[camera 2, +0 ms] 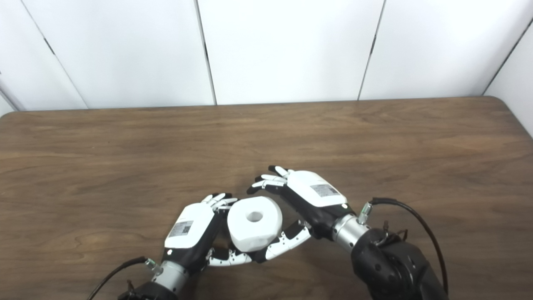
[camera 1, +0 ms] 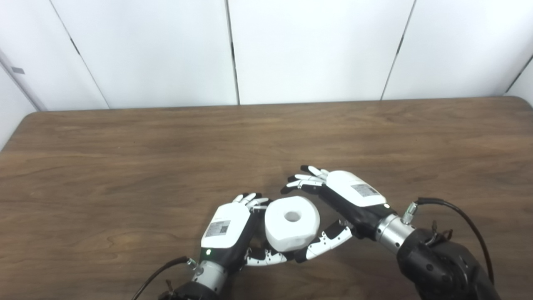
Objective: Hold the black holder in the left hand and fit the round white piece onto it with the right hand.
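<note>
The round white piece (camera 1: 292, 223), thick with a hole in its middle, is held up near the table's front edge between my two hands. My left hand (camera 1: 227, 229) is wrapped against its left side, fingers curled behind it and thumb (camera 1: 266, 257) under it. The black holder is hidden beneath the piece and inside that hand. My right hand (camera 1: 341, 200) is on the piece's right side. Its fingers (camera 1: 306, 179) are spread and lifted off the piece's far edge, and its thumb (camera 1: 327, 242) lies by the lower right edge.
The brown wooden table (camera 1: 166, 158) stretches out to the left, right and back of the hands. White wall panels (camera 1: 291, 50) stand behind its far edge. A black cable (camera 1: 458, 212) loops off the right wrist.
</note>
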`<state>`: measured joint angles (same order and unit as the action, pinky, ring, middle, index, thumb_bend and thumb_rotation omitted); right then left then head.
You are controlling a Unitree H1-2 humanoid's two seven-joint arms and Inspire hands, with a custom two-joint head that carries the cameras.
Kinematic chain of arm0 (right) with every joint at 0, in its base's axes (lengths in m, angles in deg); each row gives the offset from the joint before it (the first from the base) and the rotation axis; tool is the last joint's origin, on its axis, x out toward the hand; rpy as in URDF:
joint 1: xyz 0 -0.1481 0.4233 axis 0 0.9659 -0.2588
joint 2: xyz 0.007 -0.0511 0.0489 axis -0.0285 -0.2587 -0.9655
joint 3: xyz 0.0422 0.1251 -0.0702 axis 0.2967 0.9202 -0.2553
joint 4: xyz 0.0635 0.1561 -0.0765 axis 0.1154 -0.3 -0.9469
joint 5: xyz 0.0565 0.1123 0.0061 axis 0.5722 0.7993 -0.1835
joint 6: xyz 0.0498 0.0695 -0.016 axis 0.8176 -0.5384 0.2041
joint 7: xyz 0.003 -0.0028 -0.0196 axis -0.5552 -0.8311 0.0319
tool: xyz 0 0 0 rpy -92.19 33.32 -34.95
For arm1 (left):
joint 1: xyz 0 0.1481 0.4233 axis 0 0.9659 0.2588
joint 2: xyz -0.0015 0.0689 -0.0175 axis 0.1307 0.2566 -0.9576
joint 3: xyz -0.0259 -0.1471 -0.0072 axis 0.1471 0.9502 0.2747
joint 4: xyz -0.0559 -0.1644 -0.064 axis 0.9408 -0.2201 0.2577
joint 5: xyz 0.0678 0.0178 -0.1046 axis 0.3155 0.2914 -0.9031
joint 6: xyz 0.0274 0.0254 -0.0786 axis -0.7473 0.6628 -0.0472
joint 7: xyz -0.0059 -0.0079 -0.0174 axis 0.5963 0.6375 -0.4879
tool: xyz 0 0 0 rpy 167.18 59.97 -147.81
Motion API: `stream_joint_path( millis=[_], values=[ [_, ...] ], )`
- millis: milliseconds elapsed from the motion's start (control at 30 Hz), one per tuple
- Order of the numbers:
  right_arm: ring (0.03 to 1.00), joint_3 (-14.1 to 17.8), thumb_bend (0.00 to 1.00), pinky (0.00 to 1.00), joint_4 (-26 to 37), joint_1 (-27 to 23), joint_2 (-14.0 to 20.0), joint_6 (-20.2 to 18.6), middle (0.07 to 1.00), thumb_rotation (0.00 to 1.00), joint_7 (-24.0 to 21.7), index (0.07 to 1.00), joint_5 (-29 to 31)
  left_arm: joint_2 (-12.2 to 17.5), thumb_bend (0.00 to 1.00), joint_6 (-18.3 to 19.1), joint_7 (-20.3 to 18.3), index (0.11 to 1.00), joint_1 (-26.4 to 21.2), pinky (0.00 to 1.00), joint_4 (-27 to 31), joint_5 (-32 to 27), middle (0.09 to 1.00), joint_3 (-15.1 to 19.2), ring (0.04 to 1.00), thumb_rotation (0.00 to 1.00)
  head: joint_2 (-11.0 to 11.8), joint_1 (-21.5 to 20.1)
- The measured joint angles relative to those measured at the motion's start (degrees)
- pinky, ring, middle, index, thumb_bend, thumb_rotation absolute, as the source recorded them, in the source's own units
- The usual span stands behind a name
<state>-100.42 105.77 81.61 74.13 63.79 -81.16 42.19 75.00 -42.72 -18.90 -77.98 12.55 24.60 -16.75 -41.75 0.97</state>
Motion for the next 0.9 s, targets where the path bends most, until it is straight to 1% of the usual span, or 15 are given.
stream_joint_path(
  millis=[200,333,433,567,667,900],
  values=[
    [1.0,0.32,1.0,1.0,0.23,-0.01,-0.03,-0.6,0.935,0.46,-0.84,0.843,-0.07,0.0,0.52,0.01,-0.07,0.49,-0.01,0.94,0.0,-0.01,0.82,0.01,0.913,0.05,0.0,-0.18],
    [1.0,1.0,1.0,1.0,0.72,-0.17,0.0,-1.81,0.964,0.47,-2.1,0.905,0.38,0.05,0.52,0.02,-0.13,0.49,-0.04,0.94,0.0,-0.02,0.821,0.01,0.914,0.05,0.0,-0.26],
    [1.0,1.37,1.0,1.0,1.71,-0.47,0.43,-2.85,0.996,0.54,-3.63,0.963,1.11,0.13,0.52,0.01,-0.15,0.49,-0.08,0.94,0.01,-0.08,0.82,0.01,0.914,0.05,0.09,-0.26],
    [1.0,1.84,1.0,1.0,2.41,-0.81,1.77,-2.87,1.0,0.58,-4.56,0.995,2.66,0.24,0.52,0.01,-0.4,0.49,-0.19,0.94,0.04,-0.18,0.821,0.05,0.915,0.05,0.0,-0.18],
    [1.0,2.21,1.0,1.0,2.41,-0.8,2.66,-2.98,1.0,0.59,-4.66,1.0,3.38,0.46,0.52,0.01,-0.48,0.49,-0.19,0.94,0.15,-0.29,0.818,0.1,0.912,0.05,0.09,-0.18],
    [1.0,2.15,1.0,1.0,2.51,-0.8,2.62,-3.37,1.0,0.58,-4.7,1.0,4.16,0.71,0.52,0.0,-0.69,0.492,-0.12,0.93,0.48,-0.38,0.815,0.33,0.906,0.06,-0.09,0.0]
  ],
)
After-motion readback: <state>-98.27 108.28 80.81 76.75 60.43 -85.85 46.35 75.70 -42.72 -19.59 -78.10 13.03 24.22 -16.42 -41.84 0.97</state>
